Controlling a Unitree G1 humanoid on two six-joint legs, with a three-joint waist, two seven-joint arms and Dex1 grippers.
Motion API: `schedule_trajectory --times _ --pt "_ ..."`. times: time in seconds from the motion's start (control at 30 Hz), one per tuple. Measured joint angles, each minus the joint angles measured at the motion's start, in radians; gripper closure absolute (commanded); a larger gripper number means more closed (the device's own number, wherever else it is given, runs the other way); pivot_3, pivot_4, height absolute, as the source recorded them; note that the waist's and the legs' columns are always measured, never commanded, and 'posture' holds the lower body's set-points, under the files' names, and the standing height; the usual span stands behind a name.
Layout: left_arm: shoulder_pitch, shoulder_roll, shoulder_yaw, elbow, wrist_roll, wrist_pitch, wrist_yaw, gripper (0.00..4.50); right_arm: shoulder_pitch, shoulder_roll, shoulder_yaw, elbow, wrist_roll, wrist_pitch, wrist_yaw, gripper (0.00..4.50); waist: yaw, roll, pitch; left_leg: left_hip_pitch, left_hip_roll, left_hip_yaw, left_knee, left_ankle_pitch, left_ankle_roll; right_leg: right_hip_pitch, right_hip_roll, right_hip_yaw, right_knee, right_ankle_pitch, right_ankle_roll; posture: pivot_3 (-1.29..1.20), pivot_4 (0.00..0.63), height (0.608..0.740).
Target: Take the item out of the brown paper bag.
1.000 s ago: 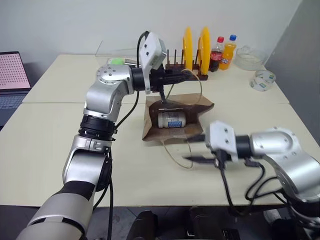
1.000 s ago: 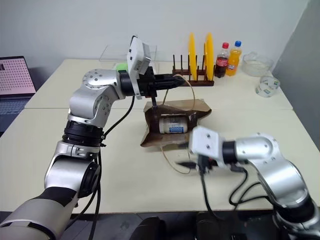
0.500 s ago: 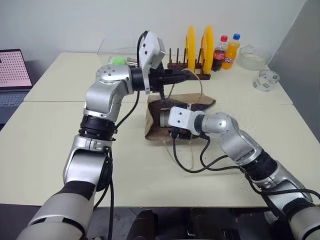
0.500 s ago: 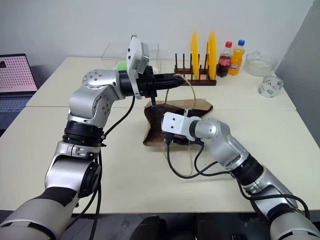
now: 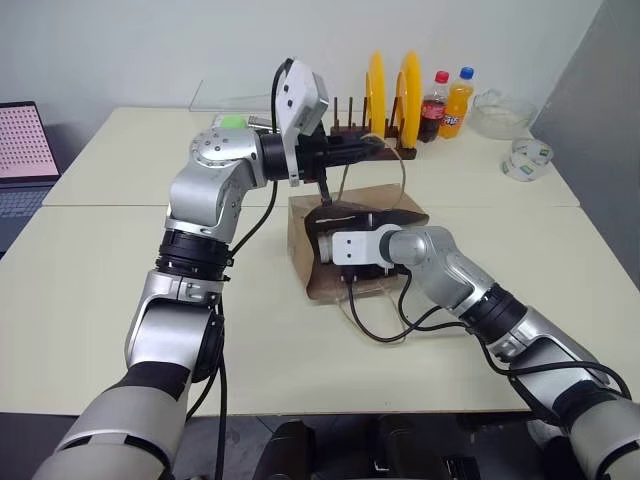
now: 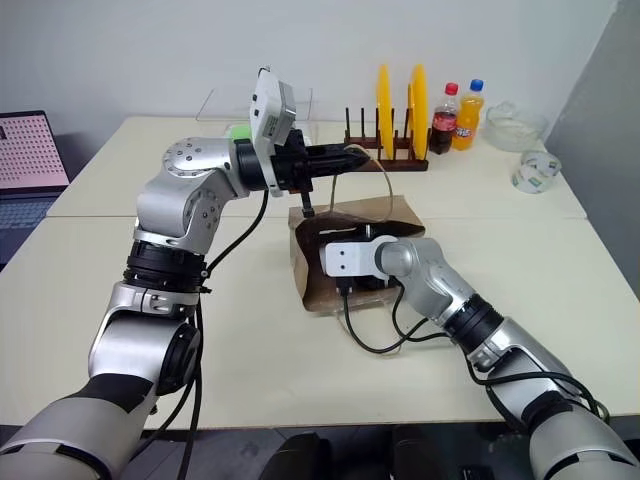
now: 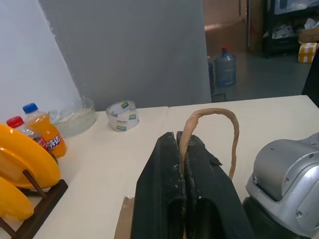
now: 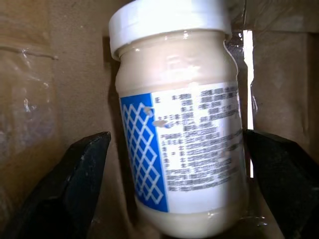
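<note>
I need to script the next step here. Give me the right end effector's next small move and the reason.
Probably close the right end effector on the white-lidded jar with the blue-and-white label. Its black fingers stand open on either side of the jar inside the creased brown paper bag, while the left end effector pinches the tan string handle, holding the bag up.

Jar inside the paper bag mid-counter, between right hand fingers; plate rack behind.

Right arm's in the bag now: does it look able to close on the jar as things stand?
Probably yes. The right gripper is open with one finger on each side of the jar, nothing between them, while the left gripper holds the bag by its handle.
</note>
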Motion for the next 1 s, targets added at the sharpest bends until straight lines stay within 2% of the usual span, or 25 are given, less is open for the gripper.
schedule_trajectory --times 0.07,0.27,0.53,0.63,0.8,1.0 --pt "0.000 0.005 0.000 0.004 0.004 -0.009 0.000 4.50 0.000 0.002 -0.007 -0.003 -0.003 -0.007 0.015 1.44 -0.002 0.000 0.000 0.000 0.000 0.000 0.000 0.000 0.000 0.000 0.000 0.000 0.000 0.000 0.000 0.00 0.150 0.740" --pt "-0.002 0.022 -0.002 0.064 0.040 -0.060 0.011 4.50 0.016 -0.021 -0.037 -0.057 0.001 -0.029 0.055 1.47 -0.002 0.000 0.000 -0.001 0.000 0.000 0.000 0.000 0.000 0.000 0.000 0.000 0.000 0.000 0.000 0.00 0.150 0.740" --pt "-0.057 0.025 -0.003 0.230 0.120 -0.154 0.098 4.50 0.092 -0.066 -0.136 -0.273 0.082 -0.063 0.127 1.47 -0.002 0.000 0.000 -0.002 0.000 -0.001 0.000 0.000 0.001 -0.001 0.000 -0.001 -0.001 0.000 0.000 0.00 0.150 0.740" --pt "-0.072 0.022 -0.004 0.265 0.138 -0.178 0.118 4.50 0.133 -0.067 -0.197 -0.348 0.180 -0.070 0.165 1.47 -0.002 0.000 0.000 -0.002 0.000 -0.001 0.000 -0.001 0.001 -0.001 0.000 -0.001 -0.001 0.000 0.000 0.00 0.150 0.740" --pt "-0.076 0.018 -0.004 0.313 0.161 -0.200 0.136 4.50 0.184 -0.023 -0.392 -0.472 0.433 -0.145 0.180 1.47 -0.001 0.000 0.000 -0.002 0.000 -0.001 0.000 -0.001 0.001 -0.001 0.000 -0.001 0.000 0.000 0.000 0.00 0.150 0.740" --pt "-0.077 0.011 -0.004 0.332 0.181 -0.215 0.137 4.50 0.181 0.020 -0.520 -0.517 0.548 -0.173 0.096 1.47 -0.001 0.000 0.000 -0.002 0.000 -0.001 0.000 -0.001 0.001 -0.001 0.000 -0.001 0.000 0.000 0.000 0.00 0.150 0.740"
